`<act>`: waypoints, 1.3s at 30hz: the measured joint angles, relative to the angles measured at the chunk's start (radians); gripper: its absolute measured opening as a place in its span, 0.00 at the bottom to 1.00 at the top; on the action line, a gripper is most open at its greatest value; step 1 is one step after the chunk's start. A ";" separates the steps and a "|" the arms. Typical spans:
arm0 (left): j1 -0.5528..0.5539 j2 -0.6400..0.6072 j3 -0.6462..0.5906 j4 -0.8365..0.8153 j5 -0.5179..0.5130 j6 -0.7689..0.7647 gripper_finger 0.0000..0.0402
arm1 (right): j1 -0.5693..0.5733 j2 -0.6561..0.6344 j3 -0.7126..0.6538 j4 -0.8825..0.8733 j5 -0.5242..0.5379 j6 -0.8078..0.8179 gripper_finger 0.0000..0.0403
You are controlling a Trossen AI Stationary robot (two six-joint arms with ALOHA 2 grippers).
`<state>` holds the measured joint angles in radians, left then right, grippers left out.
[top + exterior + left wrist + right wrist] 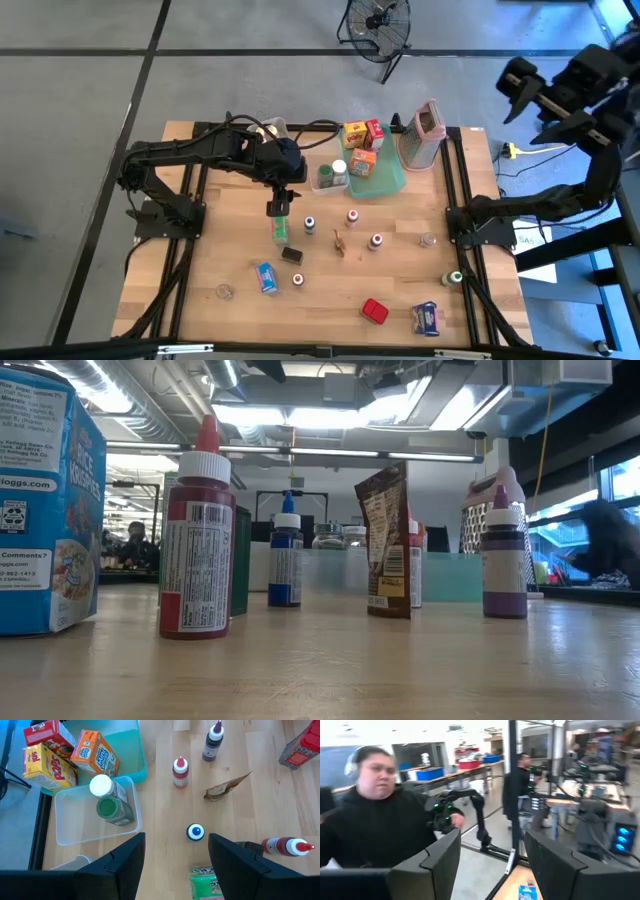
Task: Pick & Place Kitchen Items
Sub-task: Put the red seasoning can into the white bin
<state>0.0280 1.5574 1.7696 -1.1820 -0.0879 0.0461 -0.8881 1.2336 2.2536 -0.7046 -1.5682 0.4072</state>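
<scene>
Small kitchen items stand and lie scattered on the wooden table (210, 240): tiny bottles (352, 217), a brown packet (342, 242), a green packet (279, 230), a blue box (266, 277) and a red box (374, 311). My left gripper (278, 207) hangs open above the table's middle, over the green packet (205, 880). A blue-capped bottle (195, 832) stands upright on the table just beyond its fingers. My right gripper (515, 88) is raised high beyond the table's far right corner, pointing level into the room. It is open (492, 865) with nothing between its fingers.
A teal tray (392, 182) at the far middle holds yellow, red and orange boxes. A clear bin (75, 827) beside it holds a green jar (112, 805). A grey grater with a pink rim (425, 135) stands far right. A person (375, 820) sits beyond the table.
</scene>
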 joint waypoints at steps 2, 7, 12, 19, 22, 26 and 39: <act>0.000 0.000 0.000 0.000 0.000 -0.006 0.53 | 0.051 0.010 0.000 0.004 0.000 -0.039 0.55; 0.000 0.000 0.000 0.000 0.000 -0.016 0.53 | 0.177 0.041 0.001 0.007 0.023 -0.102 0.55; 0.000 0.000 0.000 0.000 0.000 -0.024 0.53 | 0.390 0.097 0.001 -0.019 0.169 -0.179 0.55; -0.001 0.000 0.000 0.000 0.000 -0.026 0.53 | 0.629 0.177 0.000 -0.083 0.369 -0.297 0.55; -0.008 0.000 0.000 0.000 -0.001 -0.026 0.53 | 0.708 0.203 0.000 -0.224 0.523 -0.390 0.55; -0.018 0.000 0.000 0.000 -0.001 -0.024 0.53 | 0.805 0.209 0.000 -0.486 0.864 -0.505 0.55; -0.013 0.000 0.000 0.000 -0.005 0.018 0.53 | 1.131 0.203 -0.045 -0.854 1.594 -0.186 0.55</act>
<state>0.0151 1.5574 1.7695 -1.1816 -0.0930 0.0642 0.2430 1.4362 2.2083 -1.5584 0.0258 0.2210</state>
